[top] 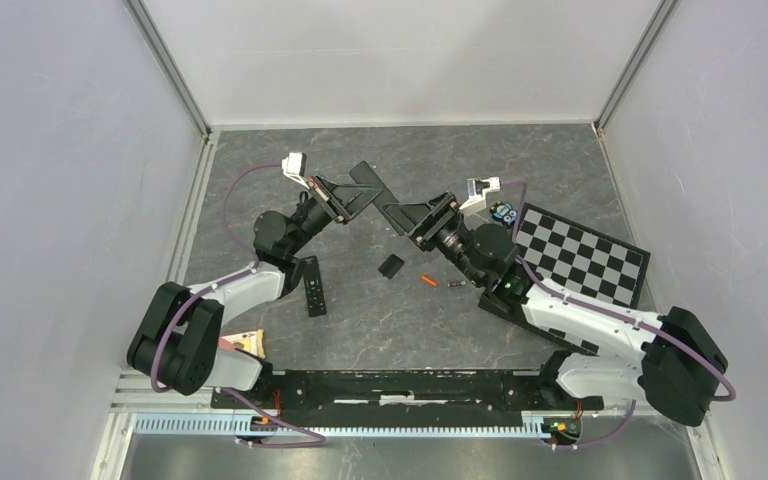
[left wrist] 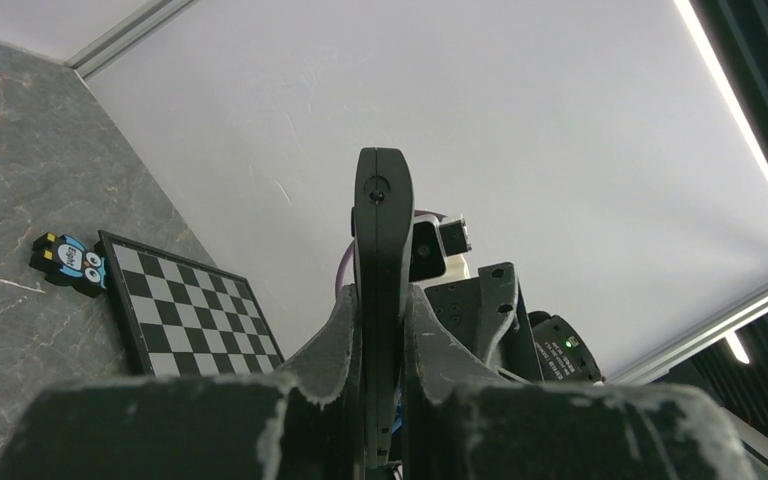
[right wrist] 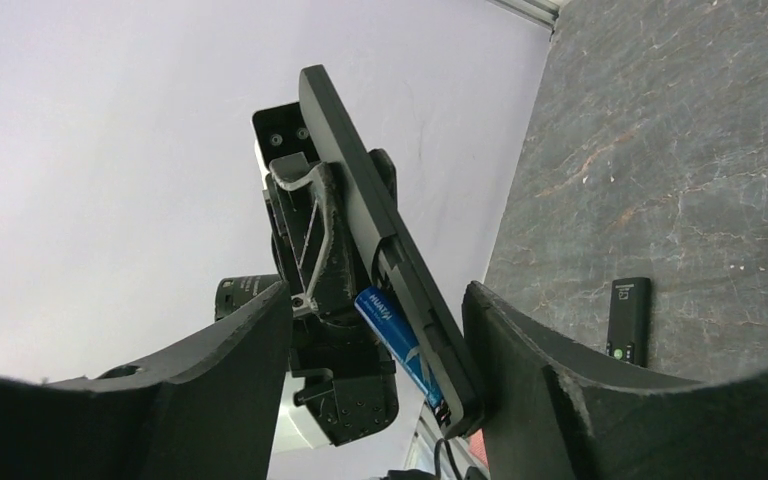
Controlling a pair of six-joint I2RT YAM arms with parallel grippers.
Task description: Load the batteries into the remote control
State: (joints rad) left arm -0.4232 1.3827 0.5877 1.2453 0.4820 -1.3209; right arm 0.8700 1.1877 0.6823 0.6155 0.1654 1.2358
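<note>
Blue battery [right wrist: 400, 343]: tilted, with one end sticking out of the open compartment on the back of the remote control [right wrist: 360, 190], lower centre of the right wrist view.
Orange battery [top: 426, 279]: lying on the table [top: 380, 330], centre of the overhead view.
Dark battery [top: 454, 284]: on the table just right of the orange one, apart from it.
Remote control: held off the table, above centre in the overhead view, tilted.
Left end effector [left wrist: 382, 330]: clamped on the remote control, which shows edge-on between its fingers.
Right end effector [right wrist: 378, 292]: fingers spread wide, with the compartment end of the remote control between them. Whether the right-hand finger touches the remote control cannot be told.
Black cover [top: 391, 265]: flat on the table, just left of the orange battery.
Second remote [top: 313, 287]: flat on the table, left of centre.
Checkerboard [top: 580, 258]: flat at right.
Owl figure [top: 503, 211]: at the checkerboard's upper left corner.
</note>
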